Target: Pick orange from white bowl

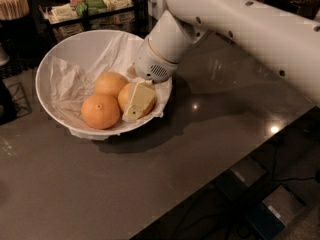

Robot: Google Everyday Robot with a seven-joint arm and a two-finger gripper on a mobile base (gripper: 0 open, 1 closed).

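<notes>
In the right half of the white bowl (84, 42), the orange (124, 97) sits on the crumpled white paper (65, 82) that lines the bowl. It is pale yellow-orange and smooth, and only its left side and a sliver at its right edge show. The gripper (137, 102) covers the rest: its cream-coloured end lies flat across the front of the fruit, touching it and slanting down toward the near rim. Whether the gripper has closed on the orange or merely rests against it cannot be told from this side, since its far part is hidden behind the fruit.

Two other fruits share the bowl. A deeper-orange one (100, 111) with a dark stem dot lies just to the left and nearer the front, touching or almost touching the orange. A slightly smaller pale one (110, 83) sits behind, close against both.

Above the gripper the round grey-white wrist (157, 56) hangs over the bowl's right rim, and the thick white arm (240, 26) runs from it up and away to the right edge of the view.

The bowl stands on a dark glossy table (150, 179). Behind it, in shadow, are a tray of small packets (90, 6) and a holder of wooden sticks (12, 4)
</notes>
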